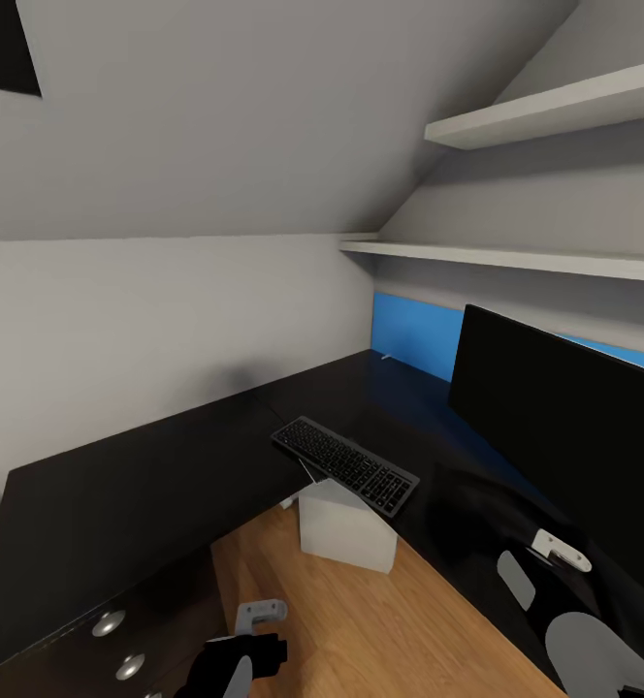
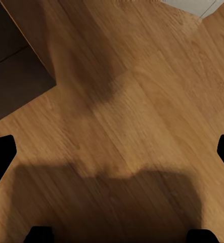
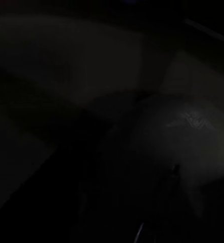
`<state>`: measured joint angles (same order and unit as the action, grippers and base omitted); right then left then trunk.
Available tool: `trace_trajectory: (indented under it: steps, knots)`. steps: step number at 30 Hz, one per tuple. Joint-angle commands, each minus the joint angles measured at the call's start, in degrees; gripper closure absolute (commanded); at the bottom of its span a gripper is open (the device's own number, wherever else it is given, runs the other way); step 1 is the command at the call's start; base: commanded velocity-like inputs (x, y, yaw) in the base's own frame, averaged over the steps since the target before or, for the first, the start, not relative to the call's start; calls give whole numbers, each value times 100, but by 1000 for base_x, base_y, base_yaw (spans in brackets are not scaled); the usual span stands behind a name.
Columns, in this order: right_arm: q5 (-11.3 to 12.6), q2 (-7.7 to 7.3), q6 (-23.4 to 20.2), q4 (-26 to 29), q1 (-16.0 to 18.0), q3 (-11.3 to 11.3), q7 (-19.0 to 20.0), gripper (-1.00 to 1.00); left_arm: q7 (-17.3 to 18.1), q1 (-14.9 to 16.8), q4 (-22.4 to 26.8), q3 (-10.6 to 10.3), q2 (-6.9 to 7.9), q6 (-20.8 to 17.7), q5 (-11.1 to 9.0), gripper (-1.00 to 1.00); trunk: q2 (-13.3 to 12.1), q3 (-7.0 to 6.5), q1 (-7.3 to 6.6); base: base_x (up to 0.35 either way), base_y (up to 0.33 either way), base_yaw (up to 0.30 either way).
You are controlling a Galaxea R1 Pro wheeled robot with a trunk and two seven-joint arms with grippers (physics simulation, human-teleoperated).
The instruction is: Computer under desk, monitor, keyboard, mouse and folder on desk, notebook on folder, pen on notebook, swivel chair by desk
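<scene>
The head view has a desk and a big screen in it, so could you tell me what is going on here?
The robot stands at a dark corner desk and neither arm is handling anything. A keyboard lies on the desk with one end jutting past the edge, beside a black monitor. A white computer case sits on the wooden floor below. The left gripper hangs over bare floor, and the right arm rests low by the monitor.

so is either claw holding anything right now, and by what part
Left claw is open over bare wooden floor, holding nothing. The right claw can't be judged: its wrist view is nearly black.
</scene>
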<state>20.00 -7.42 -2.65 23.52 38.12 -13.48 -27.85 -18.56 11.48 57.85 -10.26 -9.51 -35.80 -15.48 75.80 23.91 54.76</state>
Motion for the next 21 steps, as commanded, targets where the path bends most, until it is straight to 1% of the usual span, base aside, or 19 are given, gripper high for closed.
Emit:
trace_trajectory:
  steps: [1, 4, 7, 16, 19, 21]
  knots:
    - [30, 1, -21, 12, 2, 2, -9, 100, -53, 3, 7, -11, 2, -15, -60, -100, 4, 7, 0, 0, 0, 0]
    - [31, 3, -18, 14, 1, 3, -3, 100, -54, 3, 7, -11, 2, -15, -62, -100, 4, 7, 0, 0, 0, 0]
    - [35, 3, -12, 19, 1, 3, 9, 100, -58, 3, 7, -11, 2, -15, -61, -100, -116, -47, -66, 0, 0, 0]
    - [32, 7, 1, 40, 2, 10, 15, 100, -52, 3, -1, -11, 2, -17, -64, -100, -116, -47, -66, 0, 0, 0]
    - [29, 48, 32, 206, -4, 18, 5, 100, -63, 5, -8, -11, 2, -16, -68, -100, -116, -47, -66, 0, 0, 0]
    - [11, 124, 64, 311, -6, 24, -3, 100, -67, 4, -10, -11, 2, -16, -66, -100, -116, -47, -66, 0, 0, 0]
